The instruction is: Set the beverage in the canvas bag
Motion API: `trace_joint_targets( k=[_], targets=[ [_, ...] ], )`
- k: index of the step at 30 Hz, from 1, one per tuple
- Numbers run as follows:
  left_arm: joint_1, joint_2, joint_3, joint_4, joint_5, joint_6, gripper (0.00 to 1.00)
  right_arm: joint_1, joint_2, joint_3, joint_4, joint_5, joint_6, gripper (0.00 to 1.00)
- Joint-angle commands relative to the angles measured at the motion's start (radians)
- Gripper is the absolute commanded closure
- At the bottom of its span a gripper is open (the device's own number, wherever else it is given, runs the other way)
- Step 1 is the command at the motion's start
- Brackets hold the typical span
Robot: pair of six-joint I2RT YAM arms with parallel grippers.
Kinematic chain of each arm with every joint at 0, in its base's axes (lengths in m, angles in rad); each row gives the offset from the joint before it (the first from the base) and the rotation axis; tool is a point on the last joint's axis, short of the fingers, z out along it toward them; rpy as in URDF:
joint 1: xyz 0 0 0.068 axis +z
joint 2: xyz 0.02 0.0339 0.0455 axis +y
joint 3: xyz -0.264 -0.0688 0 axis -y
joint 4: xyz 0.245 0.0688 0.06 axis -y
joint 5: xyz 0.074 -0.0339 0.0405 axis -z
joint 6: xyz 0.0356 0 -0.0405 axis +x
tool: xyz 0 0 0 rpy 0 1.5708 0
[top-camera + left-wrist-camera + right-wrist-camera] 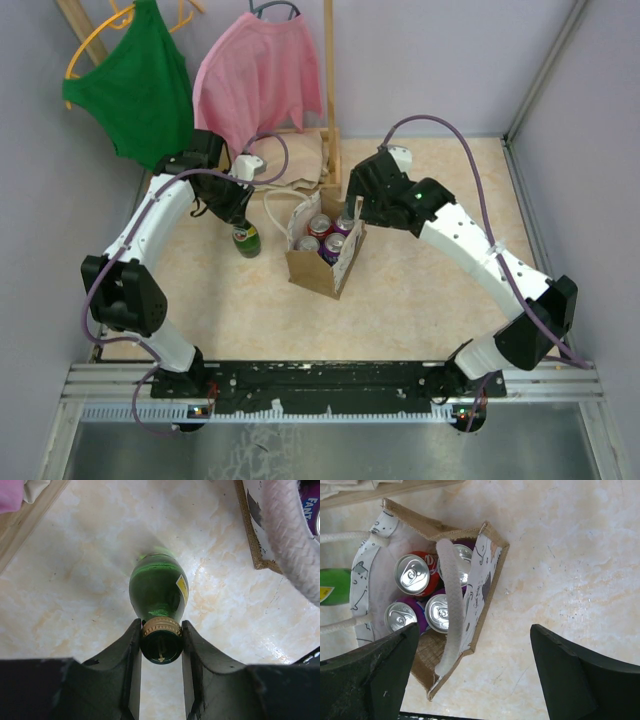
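Green cloth, a sleeveless garment [135, 85] on a yellow hanger, hangs at the upper left of the overhead view. A pink garment [260, 80] hangs to its right, and below that a folded beige cloth pile [295, 160] lies against a wooden post [330, 90].

Left of centre, the left end effector [237, 212] is clenched on a green glass bottle with a gold cap [246, 240]. The left wrist view shows both dark fingers [131, 650] pressed against the cap and neck of the bottle [159, 587], over the beige marbled counter [75, 580]. Whether its base touches the counter cannot be told.

The bottle is outside and just left of the small tan-brown canvas bag [312, 268], which stands upright at the centre of the overhead view. One pale rope handle [272, 208] loops out toward the bottle. Inside the bag, the right wrist view shows one red can [414, 574] and purple cans [402, 616] standing upright with silver tops. The other rope handle [451, 600] lies across them.

At the bag's upper right corner hovers the right end effector [349, 214], released. Its fingers [380, 670] stand wide apart and grip nothing, with the bag below them.
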Motion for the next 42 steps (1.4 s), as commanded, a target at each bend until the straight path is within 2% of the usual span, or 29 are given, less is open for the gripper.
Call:
trace_joint_targets(
  k=[1,14,17,27,42],
  targets=[
    [-0.004,-0.003,0.048,0.004,0.031,0.002,1.00,-0.009,-0.045,-0.013,0.040,-0.003,0.018,0.07],
    [-0.004,-0.009,0.086,0.018,0.059,-0.006,1.00,-0.017,-0.048,-0.030,0.049,-0.020,0.021,0.06],
    [-0.004,-0.016,0.110,0.017,0.057,-0.010,1.00,-0.017,-0.045,-0.030,0.053,-0.024,0.021,0.01],
    [-0.006,-0.045,0.124,0.029,0.061,-0.018,1.00,-0.016,-0.051,-0.038,0.054,-0.022,0.026,0.01],
    [-0.009,0.003,0.458,0.044,0.069,-0.049,1.00,-0.017,-0.056,-0.053,0.056,-0.018,0.032,0.01]
  ],
)
